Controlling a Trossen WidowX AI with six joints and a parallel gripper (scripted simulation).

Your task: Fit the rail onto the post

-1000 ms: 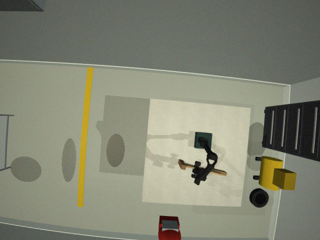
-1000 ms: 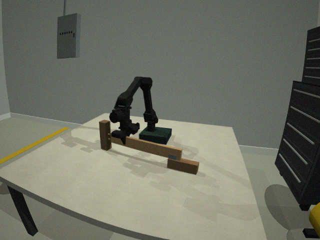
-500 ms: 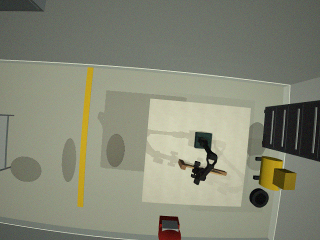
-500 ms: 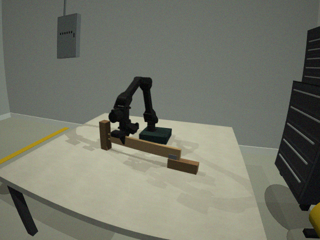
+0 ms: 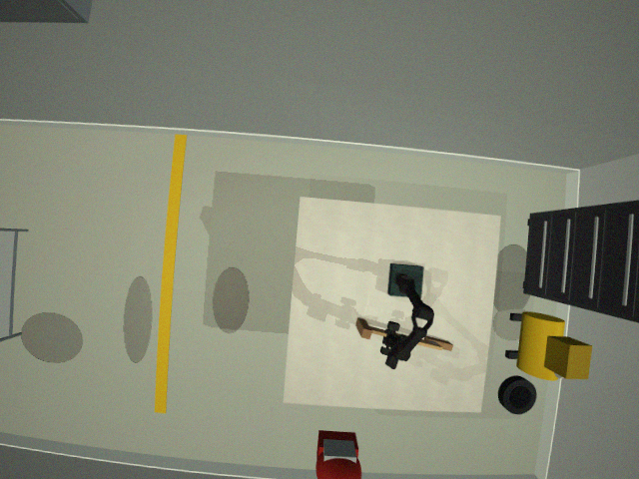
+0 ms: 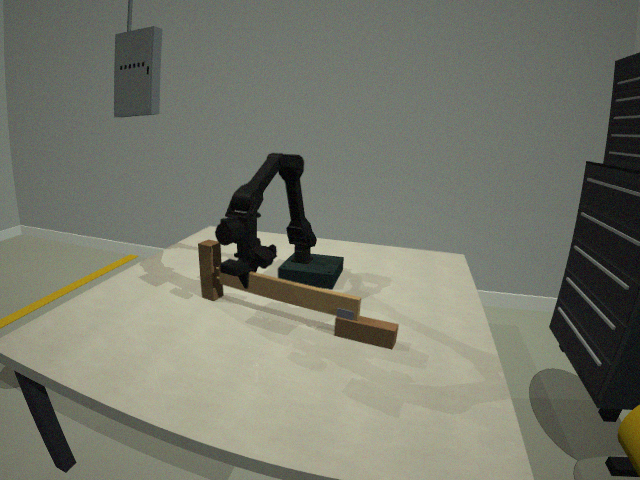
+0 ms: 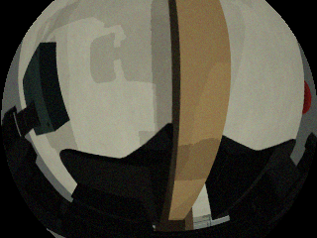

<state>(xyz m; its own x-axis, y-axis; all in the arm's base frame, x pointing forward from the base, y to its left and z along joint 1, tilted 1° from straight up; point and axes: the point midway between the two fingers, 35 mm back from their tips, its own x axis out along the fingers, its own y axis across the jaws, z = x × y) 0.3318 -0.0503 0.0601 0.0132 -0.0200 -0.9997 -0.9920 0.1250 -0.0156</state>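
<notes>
Wooden rail (image 6: 305,295) is clamped in the claw (image 6: 238,273) near its post end; claw closed on it from above, one finger (image 7: 119,181) each side in wrist view. Rail runs lengthwise up the middle of the wrist cam, edge-on.

Ext view: rail's claw-side end is up off the worktop (image 6: 258,382), sitting right beside the post (image 6: 210,269), about mid-height on it. Looks close to touching the post face, but can't tell if contact is made, and pegs are too small/hidden to judge. Rail runs about level to the footboard block (image 6: 366,331); far end rests on it at the small grey bracket (image 6: 345,313).

Top view: rail (image 5: 438,342) lies diagonal on the worktop (image 5: 335,232), post (image 5: 364,327) at the left end, arm crossing over the middle. Arm base (image 6: 311,269) sits on a dark green plinth behind the rail, well apart from the post.

Off-worktop stuff: black drawer cabinet (image 6: 604,248) on the right, yellow floor stripe (image 5: 170,272), grey wall box (image 6: 136,71).
</notes>
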